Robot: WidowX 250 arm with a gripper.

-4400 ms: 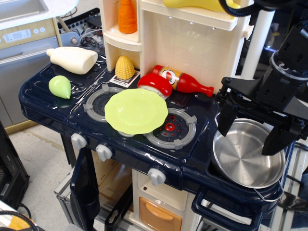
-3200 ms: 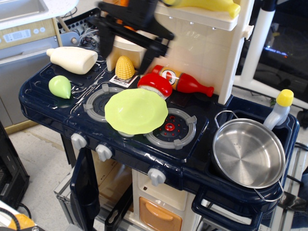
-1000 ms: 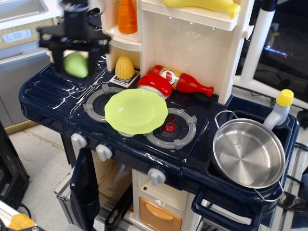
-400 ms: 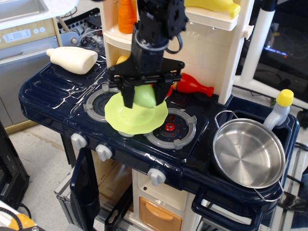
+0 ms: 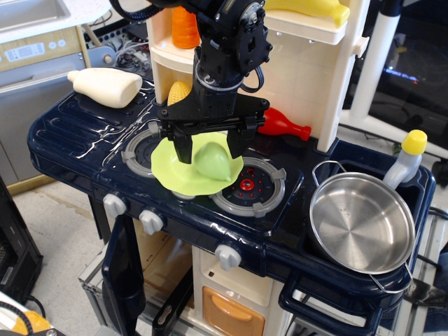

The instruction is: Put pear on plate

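**Pear on the plate, gripper spread above it**

At centre frame the black gripper [image 5: 209, 145] hangs over the lime plate [image 5: 170, 170], which lies on the dark toy stove [image 5: 63, 143] across the left burner. Its two fingers are spread apart, one at the left near the plate's middle, the other at the right by the plate's far rim. The pear [image 5: 212, 161] sits between and just below them, on the right half of the plate, its pointed end toward the lower right. The left finger stands clear of the pear; whether the right finger touches it cannot be told.

Behind the arm, a yellow corn cob [image 5: 180, 92] peeks out at its left and a red bottle [image 5: 282, 125] lies at its right, against the cream back wall. A cream bottle [image 5: 106, 86] lies at upper left of the stove. A steel pot [image 5: 361, 222] sits in the sink at lower right, with a yellow-capped bottle [image 5: 404, 158] just behind it.
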